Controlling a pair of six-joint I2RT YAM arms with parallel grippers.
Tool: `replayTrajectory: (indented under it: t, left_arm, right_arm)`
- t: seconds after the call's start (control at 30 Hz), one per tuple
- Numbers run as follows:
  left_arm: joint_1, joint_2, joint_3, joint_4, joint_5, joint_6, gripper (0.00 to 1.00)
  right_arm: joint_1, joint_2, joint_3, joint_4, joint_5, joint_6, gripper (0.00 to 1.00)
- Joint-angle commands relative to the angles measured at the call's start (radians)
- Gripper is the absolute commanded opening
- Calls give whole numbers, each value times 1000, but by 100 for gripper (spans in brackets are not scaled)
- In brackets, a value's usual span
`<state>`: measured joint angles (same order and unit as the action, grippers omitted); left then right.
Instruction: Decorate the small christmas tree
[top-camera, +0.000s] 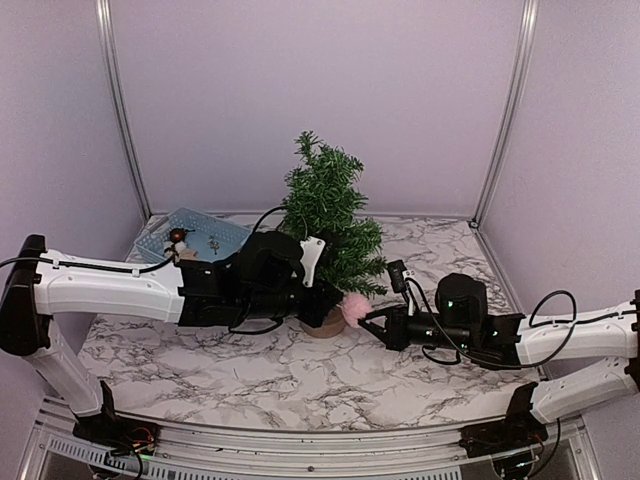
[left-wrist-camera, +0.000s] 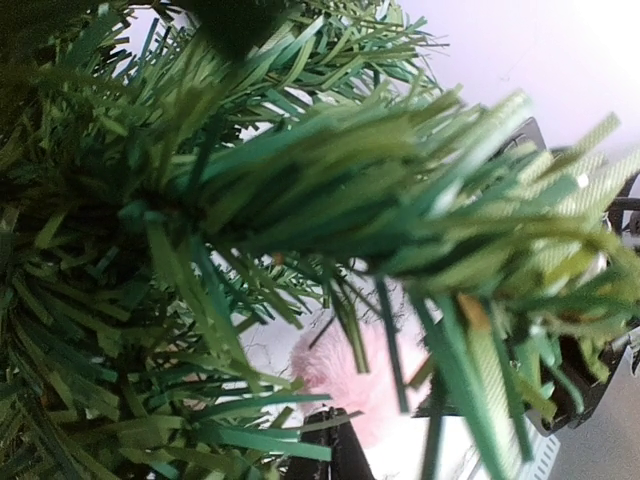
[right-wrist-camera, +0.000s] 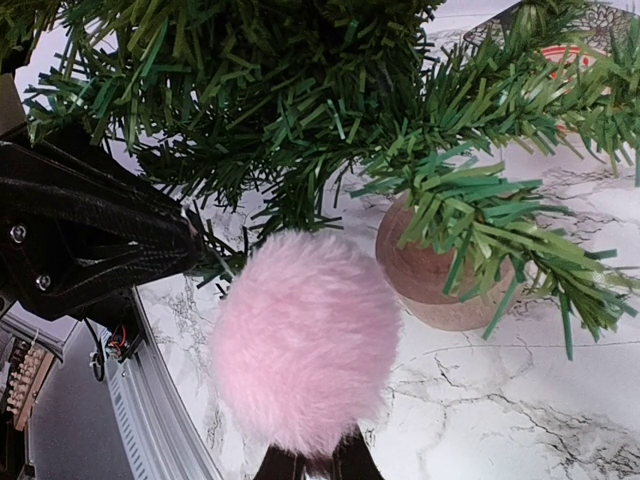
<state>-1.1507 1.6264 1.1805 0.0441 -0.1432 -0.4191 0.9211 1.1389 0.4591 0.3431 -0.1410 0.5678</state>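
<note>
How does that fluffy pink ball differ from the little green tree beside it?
The fluffy pink ball is round and soft; the small green bristly christmas tree is conical and spiky. The ball is far smaller, narrower than the tree's tan stump. The tree stands on the marble table; the ball is pinched in the right claw by the lowest branches.

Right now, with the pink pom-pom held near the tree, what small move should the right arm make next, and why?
Probably raise the right gripper a little and ease it forward. Its pink pom-pom is held up in the air, at about the height of the lower branches of the small christmas tree, not yet hanging on any of them.
</note>
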Motion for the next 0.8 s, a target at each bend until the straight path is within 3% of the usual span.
replayTrajectory:
  t: [0.0, 0.77]
  left_arm:
    - [11, -46, -26, -10, -28, -20, 0]
    - [28, -141, -171, 139, -9, -70, 0]
  right_arm:
    - [-7, -3, 24, 12, -2, -13, 0]
    - [-7, -2, 24, 10, 0, -12, 0]
